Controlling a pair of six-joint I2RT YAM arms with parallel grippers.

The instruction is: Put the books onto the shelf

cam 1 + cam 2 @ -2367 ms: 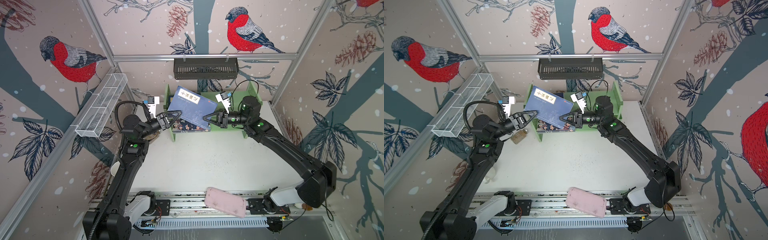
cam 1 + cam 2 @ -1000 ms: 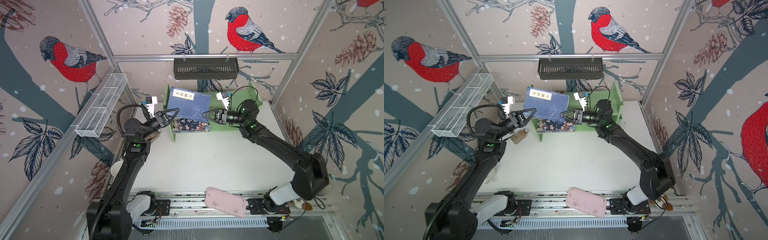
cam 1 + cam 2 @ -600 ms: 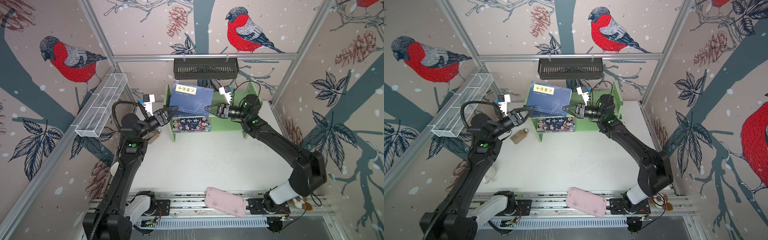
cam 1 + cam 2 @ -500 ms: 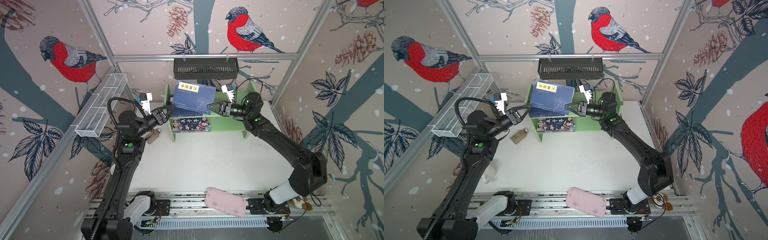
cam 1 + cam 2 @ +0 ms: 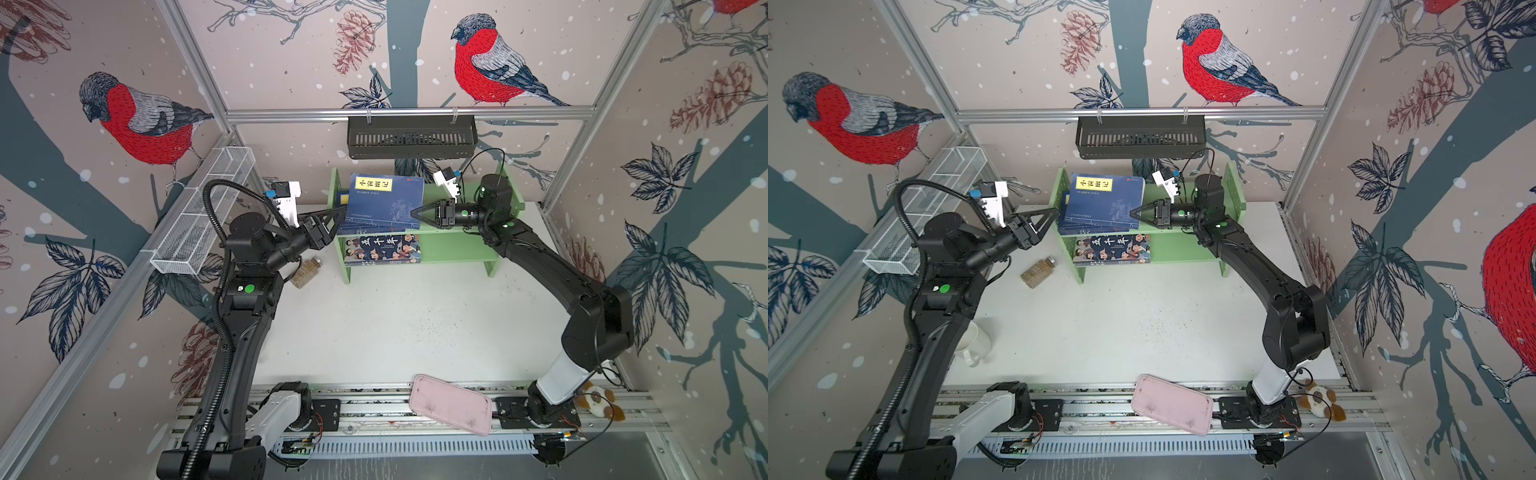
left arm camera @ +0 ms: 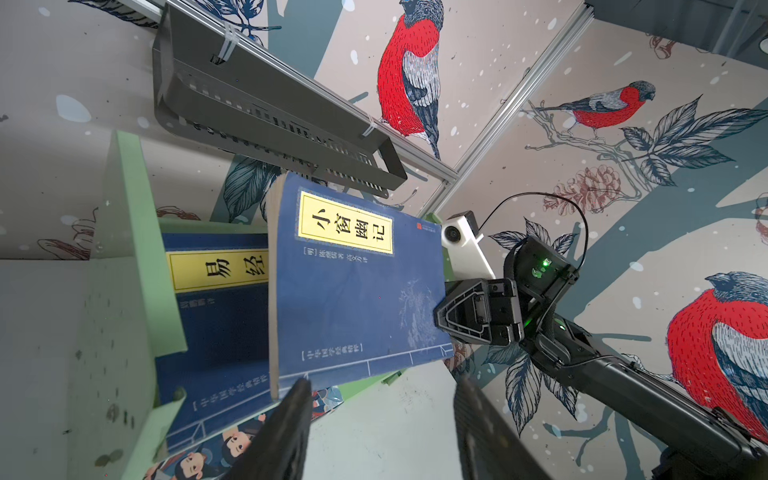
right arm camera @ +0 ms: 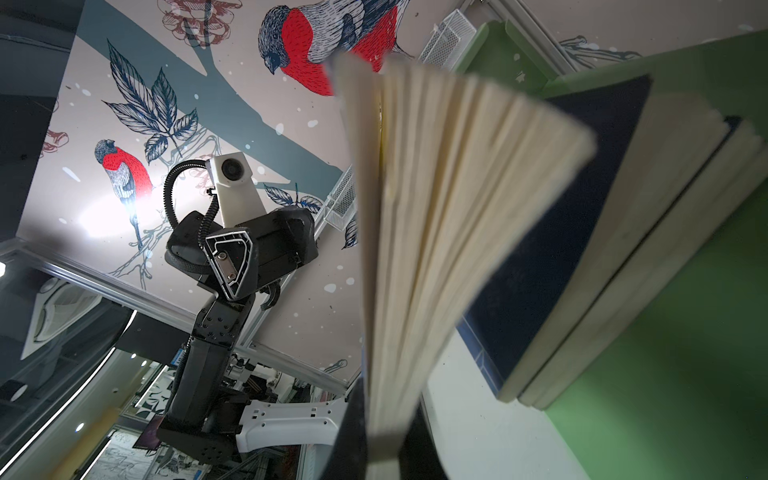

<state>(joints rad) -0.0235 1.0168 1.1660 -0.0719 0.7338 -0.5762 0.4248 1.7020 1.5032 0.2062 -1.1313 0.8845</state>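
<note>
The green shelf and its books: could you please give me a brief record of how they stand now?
upper tier: navy-blue paperbacks with yellow labels lying stacked on the light green wooden shelf
top navy paperback: tilted, pinched at its edge
lower tier: larger cartoon-cover book, flat
right jaws: shut on top navy paperback
left jaws: open, holding nothing
</note>
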